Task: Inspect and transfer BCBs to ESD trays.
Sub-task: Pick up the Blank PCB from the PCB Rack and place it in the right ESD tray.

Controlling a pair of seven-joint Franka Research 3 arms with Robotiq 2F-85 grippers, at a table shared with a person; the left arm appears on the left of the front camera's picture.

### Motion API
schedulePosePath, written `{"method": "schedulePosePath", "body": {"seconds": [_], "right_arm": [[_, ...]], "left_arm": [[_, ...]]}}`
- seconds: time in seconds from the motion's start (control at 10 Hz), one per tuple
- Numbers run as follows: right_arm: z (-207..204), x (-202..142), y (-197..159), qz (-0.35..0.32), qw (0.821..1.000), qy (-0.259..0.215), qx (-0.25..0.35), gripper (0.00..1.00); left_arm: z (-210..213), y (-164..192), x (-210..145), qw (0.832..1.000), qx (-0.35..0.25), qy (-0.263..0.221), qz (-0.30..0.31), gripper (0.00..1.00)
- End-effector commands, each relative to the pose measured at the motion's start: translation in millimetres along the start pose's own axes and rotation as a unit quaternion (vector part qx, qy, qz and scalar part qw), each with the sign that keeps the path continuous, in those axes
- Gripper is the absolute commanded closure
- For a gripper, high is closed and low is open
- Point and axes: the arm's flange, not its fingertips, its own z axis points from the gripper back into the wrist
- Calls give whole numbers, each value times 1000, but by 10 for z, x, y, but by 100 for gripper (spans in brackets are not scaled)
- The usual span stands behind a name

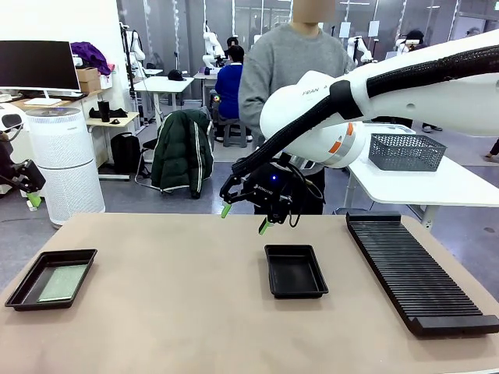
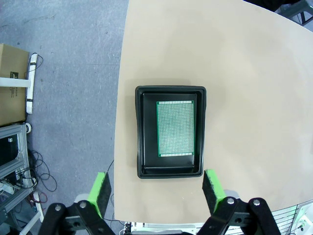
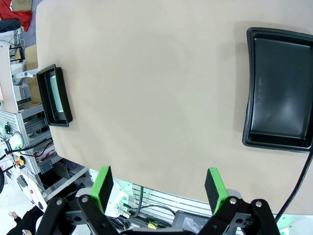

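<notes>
A black ESD tray (image 1: 23, 287) near the table's left front holds one pale green BCB (image 1: 64, 283) flat on its floor. In the left wrist view that tray (image 2: 170, 90) and its BCB (image 2: 175, 128) lie straight below my open left gripper (image 2: 156, 188), which holds nothing. A second ESD tray (image 1: 295, 253) in the middle of the table has a bare floor. My right gripper (image 1: 245, 218) hangs open above the table just left of and beyond it. The right wrist view shows the right gripper (image 3: 159, 183) open, the bare tray (image 3: 254, 88) at right and the loaded tray (image 3: 49, 73) far left.
A long black ribbed rack (image 1: 413, 269) lies along the table's right side. A grey mesh basket (image 1: 406, 151) stands on a white table behind it. A person (image 1: 292, 62) in a grey sweater stands at the far side. Bare tabletop (image 1: 171, 296) stretches between the two trays.
</notes>
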Motion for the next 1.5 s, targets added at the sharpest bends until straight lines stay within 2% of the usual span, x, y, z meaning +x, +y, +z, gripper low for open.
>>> {"method": "schedulePosePath", "body": {"seconds": [0.0, 1.4], "right_arm": [[8, -7, 9, -6, 1000, -2, -3, 0], [8, -7, 9, -6, 1000, -2, -3, 0]], "left_arm": [[-31, 5, -14, 1000, 0, -6, -1, 0], [-31, 5, -14, 1000, 0, -6, -1, 0]]}}
